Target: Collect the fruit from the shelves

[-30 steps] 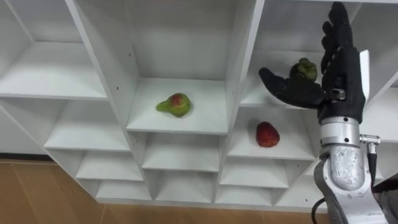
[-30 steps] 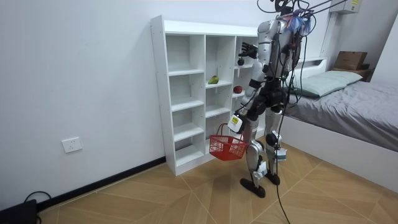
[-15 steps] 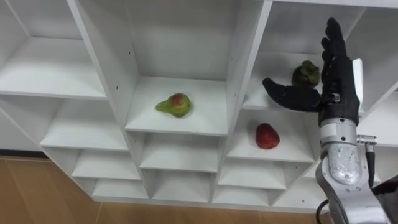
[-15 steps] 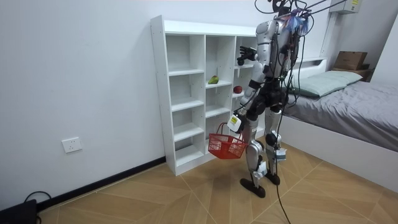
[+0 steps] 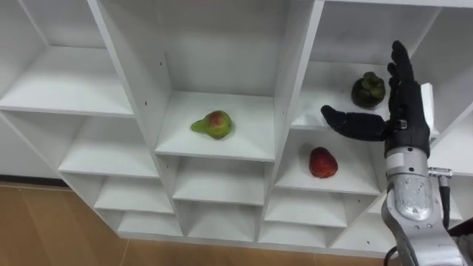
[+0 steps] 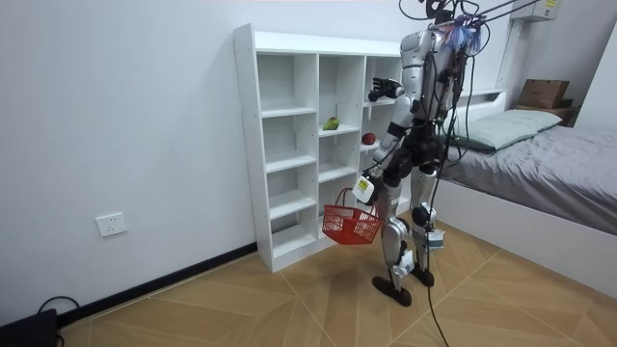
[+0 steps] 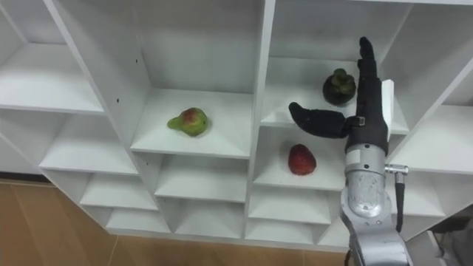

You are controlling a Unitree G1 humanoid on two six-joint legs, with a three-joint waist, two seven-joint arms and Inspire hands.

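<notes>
Closet shelves, three fruits

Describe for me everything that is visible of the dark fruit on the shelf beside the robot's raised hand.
The dark fruit is small and round, dark green to almost black, with a lumpy cap on top. Its skin looks dull and firm. It sits upright on a white shelf, in the compartment directly above the red fruit. The right hand is open close to it, with straight fingers rising at its right and the thumb stretched out below it. Fruit and hand look apart, not touching.
</notes>
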